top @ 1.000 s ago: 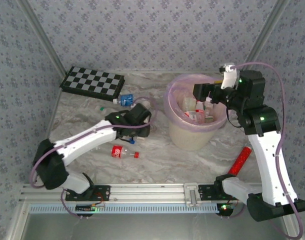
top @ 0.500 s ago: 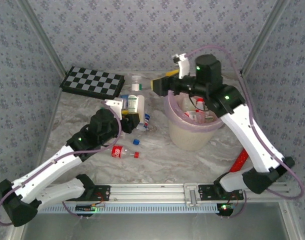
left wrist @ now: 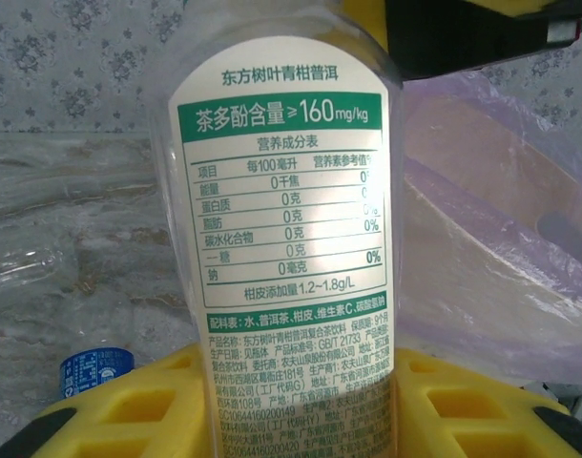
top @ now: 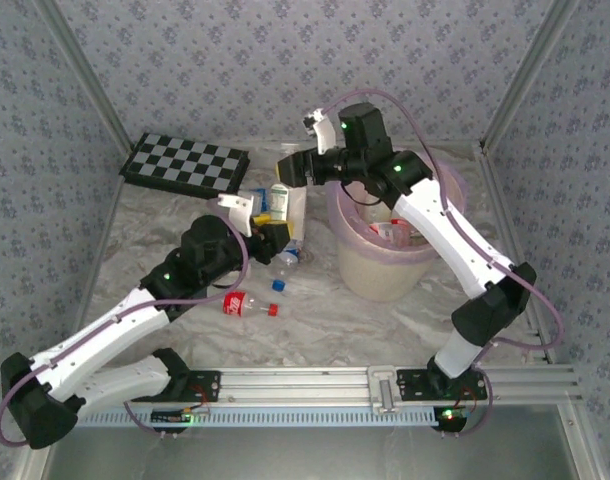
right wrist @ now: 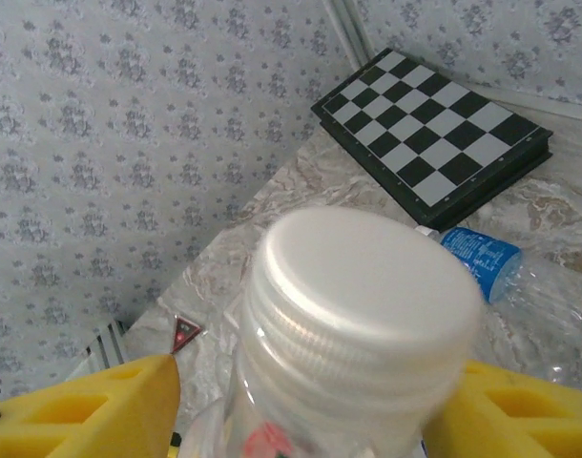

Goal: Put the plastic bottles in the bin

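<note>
**Left gripper** [top: 272,229]: clamped on the lower body of the bottle [top: 281,203]. In the left wrist view the yellow fingers [left wrist: 129,405] bear on both sides of the bottle [left wrist: 286,191], at the lower part of its green-and-white label. The bottle stands upright. Its base is clear of the table [top: 385,325].

**Right gripper** [top: 290,168]: positioned at the top of the same bottle, reaching in from above the bin [top: 380,272]. In the right wrist view the yellow fingers [right wrist: 110,405] straddle the neck under the white cap [right wrist: 363,286], one on each side. They stand just clear of the neck. In the left wrist view the right gripper [left wrist: 482,33] shows as a black-and-yellow body at the bottle's upper right.

**Bottle position:** between the board [top: 185,165] and the bin, just left of the bin rim, outside it.

**Bin:** stands on the table right of the bottle and is lined with a pink-purple bag [left wrist: 482,286]. The binned bottles [top: 391,231] lie inside it.

**Loose items on the table:**
- A red-label bottle [top: 247,303] lies on its side, near the left forearm.
- A blue cap [top: 278,285] lies just beside the red-label bottle.
- A blue-label bottle [right wrist: 477,253] lies on its side, near the board's [right wrist: 434,124] corner.
</note>
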Controlling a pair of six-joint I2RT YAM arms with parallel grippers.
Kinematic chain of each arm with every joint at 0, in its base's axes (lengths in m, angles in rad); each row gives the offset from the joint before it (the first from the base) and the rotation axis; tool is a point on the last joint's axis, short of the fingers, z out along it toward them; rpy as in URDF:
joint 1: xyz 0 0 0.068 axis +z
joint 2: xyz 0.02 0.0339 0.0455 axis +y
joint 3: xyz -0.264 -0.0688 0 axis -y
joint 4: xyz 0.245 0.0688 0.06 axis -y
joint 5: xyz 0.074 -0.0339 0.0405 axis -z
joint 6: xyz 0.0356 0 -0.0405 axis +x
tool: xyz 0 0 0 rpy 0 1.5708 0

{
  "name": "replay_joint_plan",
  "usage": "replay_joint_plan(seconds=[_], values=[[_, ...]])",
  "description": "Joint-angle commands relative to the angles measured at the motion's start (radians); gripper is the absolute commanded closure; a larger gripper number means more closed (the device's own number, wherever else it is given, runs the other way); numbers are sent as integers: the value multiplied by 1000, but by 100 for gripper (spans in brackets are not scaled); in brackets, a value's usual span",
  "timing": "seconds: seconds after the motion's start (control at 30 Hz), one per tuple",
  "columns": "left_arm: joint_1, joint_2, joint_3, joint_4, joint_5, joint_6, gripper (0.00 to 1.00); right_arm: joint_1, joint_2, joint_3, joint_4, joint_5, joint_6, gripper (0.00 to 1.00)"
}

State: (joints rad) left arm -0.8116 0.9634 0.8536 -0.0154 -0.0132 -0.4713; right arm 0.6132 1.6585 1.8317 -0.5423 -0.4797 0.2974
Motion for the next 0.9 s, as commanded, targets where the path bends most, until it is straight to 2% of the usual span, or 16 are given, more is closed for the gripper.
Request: replay_joint_plan(seconds=[0.0, 0.07, 0.2, 0.23, 0.3, 0.33, 0.37, 0.43, 0.67, 0.73, 0.87], values=[[-6, -4, 15, 56, 20, 8, 63, -2, 1, 39, 17, -37, -4, 44], [-5, -6, 11, 54, 12, 5, 63, -1, -16, 34, 20, -12, -11, 54], [-6, -14, 1, 54, -19, -3, 61, -16, -32, 59, 8, 10, -25, 67], [-6, -15, -1, 53, -28, -5, 56, -23, -35, 66, 8, 12, -26, 69], [-6, -15, -1, 47, -54, -7, 32, -37, -44, 97, -1, 16, -36, 72], [-6, -15, -1, 42, -71, -10, 24, -45, -50, 117, -15, 24, -44, 73], [-6, -13, -2, 34, -93, -13, 18, -55, -62, 142, -34, 38, -56, 74], [-6, -4, -7, 19, -121, -13, 12, -77, -101, 175, -54, 79, -81, 75], [-4, 117, 57, -210, -273, -26, 9, -194, -300, 178, -156, 249, -156, 78], [-4, 165, 78, -252, -279, -27, 9, -235, -347, 163, -190, 298, -187, 79], [-8, 267, 124, -316, -265, -33, 9, -273, -402, 122, -260, 479, -292, 80]])
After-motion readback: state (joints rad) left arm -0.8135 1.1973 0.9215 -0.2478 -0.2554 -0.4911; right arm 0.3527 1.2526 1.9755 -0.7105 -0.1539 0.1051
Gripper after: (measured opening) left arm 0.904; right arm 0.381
